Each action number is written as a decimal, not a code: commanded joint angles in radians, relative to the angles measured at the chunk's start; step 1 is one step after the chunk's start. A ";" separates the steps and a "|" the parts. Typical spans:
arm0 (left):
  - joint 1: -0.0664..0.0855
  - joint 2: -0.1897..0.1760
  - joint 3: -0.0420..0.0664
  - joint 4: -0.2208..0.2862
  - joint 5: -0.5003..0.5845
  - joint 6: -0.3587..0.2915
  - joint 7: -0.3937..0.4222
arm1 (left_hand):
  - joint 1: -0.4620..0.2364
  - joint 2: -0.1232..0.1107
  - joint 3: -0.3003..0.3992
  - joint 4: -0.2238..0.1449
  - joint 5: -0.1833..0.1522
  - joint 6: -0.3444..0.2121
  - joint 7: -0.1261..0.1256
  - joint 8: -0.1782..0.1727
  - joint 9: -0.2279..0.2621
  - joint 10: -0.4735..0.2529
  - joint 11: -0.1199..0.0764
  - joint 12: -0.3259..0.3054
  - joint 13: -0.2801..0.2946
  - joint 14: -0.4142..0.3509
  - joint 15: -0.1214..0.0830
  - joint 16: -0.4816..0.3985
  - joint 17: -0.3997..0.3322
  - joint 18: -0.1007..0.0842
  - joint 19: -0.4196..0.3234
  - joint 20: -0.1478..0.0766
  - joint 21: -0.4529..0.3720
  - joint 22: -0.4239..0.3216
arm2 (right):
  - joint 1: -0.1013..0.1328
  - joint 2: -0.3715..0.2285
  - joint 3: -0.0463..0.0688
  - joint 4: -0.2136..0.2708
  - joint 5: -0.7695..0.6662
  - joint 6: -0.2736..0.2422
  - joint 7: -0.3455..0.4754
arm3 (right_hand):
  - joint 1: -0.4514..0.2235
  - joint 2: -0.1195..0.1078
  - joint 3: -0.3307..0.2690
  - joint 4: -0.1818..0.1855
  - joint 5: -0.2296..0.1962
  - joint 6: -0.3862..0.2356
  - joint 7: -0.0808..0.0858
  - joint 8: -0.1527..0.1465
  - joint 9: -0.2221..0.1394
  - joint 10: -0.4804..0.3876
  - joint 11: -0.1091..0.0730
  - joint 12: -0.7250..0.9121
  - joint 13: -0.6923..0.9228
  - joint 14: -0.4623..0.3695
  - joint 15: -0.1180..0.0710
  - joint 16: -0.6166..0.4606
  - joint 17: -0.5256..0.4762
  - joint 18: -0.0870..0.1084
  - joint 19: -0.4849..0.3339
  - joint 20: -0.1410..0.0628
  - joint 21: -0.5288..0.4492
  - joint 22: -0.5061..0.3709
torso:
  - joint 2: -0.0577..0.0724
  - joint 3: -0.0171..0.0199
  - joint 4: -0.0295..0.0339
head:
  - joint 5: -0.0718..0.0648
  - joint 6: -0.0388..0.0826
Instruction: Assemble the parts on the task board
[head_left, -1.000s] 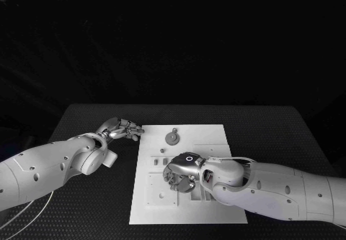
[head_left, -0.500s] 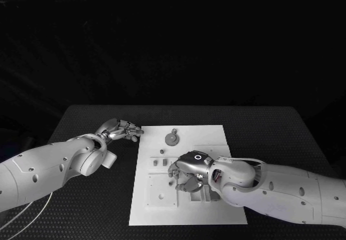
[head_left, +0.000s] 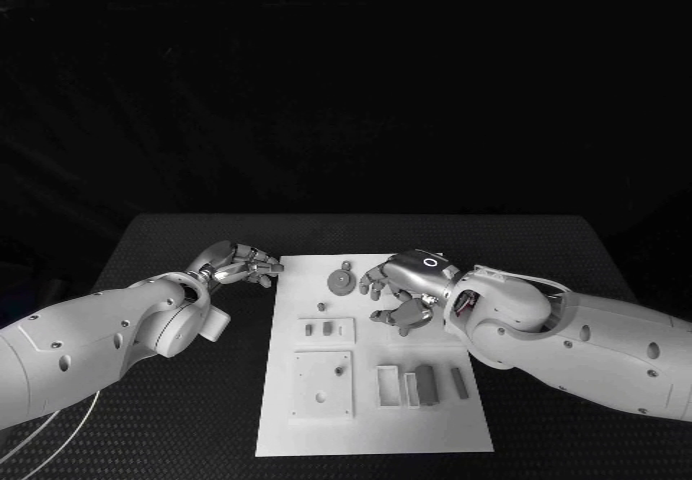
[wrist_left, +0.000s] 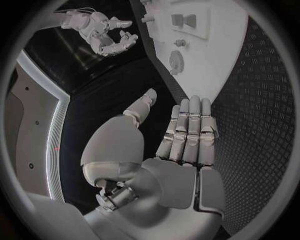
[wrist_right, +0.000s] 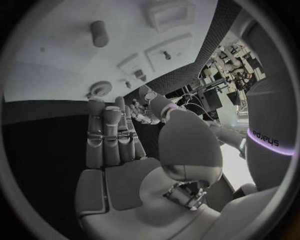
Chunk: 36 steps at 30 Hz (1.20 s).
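Task board (head_left: 433, 420) seen flat at middle of black worktop (head_left: 577, 260). Round part (head_left: 343, 278) lying near board's far edge; upright parts (head_left: 423, 384) standing nearer front. Right hand (head_left: 401, 295) hovering over board's middle, fingers spread (nothing held). Left hand (head_left: 238, 262) poised just off board's left edge, fingers extended, empty.
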 joint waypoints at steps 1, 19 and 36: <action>0.001 0.000 0.001 0.003 0.002 0.006 0.010 | 0.003 0.002 -0.006 -0.002 -0.004 -0.007 -0.002 0.007 -0.001 -0.002 0.005 -0.003 -0.002 0.002 0.002 -0.005 0.001 -0.003 0.000 0.004 0.005 -0.002 | 0.003 -0.008 0.004 -0.027 0.001 0.011 -0.012 | 0.001 -0.015 0.002 0.012 0.004 -0.016 0.005 -0.007 -0.001 -0.016 0.005 0.002 -0.001 0.000 0.007 0.000 0.002 0.063 0.006 -0.002 0.002 0.020 | 0.000 -0.0002 0.0008 | -0.005 0.003; 0.001 -0.002 0.001 0.003 0.002 0.006 0.010 | 0.003 0.002 -0.007 -0.002 -0.004 -0.007 -0.002 0.007 -0.001 -0.001 0.005 -0.003 -0.002 0.003 0.002 -0.006 0.003 -0.003 0.000 0.004 0.006 -0.002 | 0.010 -0.056 0.004 -0.041 -0.001 0.150 -0.026 | -0.013 -0.056 0.005 0.081 0.004 -0.049 0.014 -0.015 -0.010 -0.056 0.018 0.006 -0.005 -0.023 0.021 0.007 0.008 0.063 -0.016 0.007 0.001 0.022 | 0.000 -0.0008 0.0007 | -0.006 0.004; 0.001 -0.004 0.001 0.001 0.002 0.007 0.011 | 0.002 0.002 -0.007 -0.002 -0.004 -0.007 -0.002 0.008 -0.001 -0.001 0.005 -0.003 -0.003 0.003 0.002 -0.007 0.005 -0.003 0.000 0.004 0.006 -0.003 | 0.008 -0.074 -0.020 -0.014 -0.001 0.215 -0.020 | -0.057 -0.069 -0.018 0.130 0.004 -0.049 -0.009 -0.007 -0.013 -0.052 0.016 0.010 -0.001 -0.029 0.019 0.010 0.007 0.063 -0.027 0.007 0.005 0.022 | 0.000 -0.0011 0.0011 | -0.004 -0.002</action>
